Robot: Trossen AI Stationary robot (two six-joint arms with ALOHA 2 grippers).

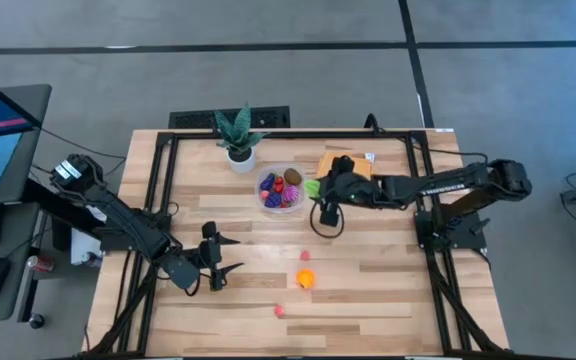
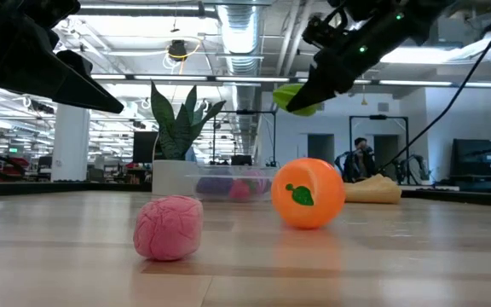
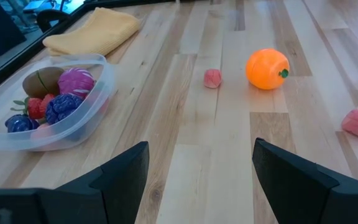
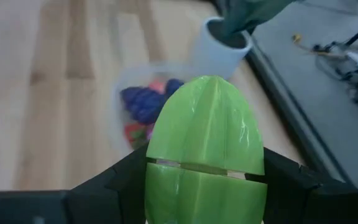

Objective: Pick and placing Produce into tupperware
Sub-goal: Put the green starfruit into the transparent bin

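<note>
the right gripper point(image 4: 204, 186), clamped on a green fruit point(image 4: 205, 149), hangs beside the tupperware point(image 1: 268, 200) for dropping; the left gripper point(image 3: 197, 180) waits spread over the bench's left side.

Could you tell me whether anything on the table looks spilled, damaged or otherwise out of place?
Nothing stands out. The tub sits upright with produce inside; the orange and two pink pieces simply lie loose on the table, intact.

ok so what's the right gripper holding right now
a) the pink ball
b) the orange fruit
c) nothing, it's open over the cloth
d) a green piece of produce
d: the right gripper is shut on a green piece of produce, held up beside the tupperware, while the orange fruit lies on the table.
</note>
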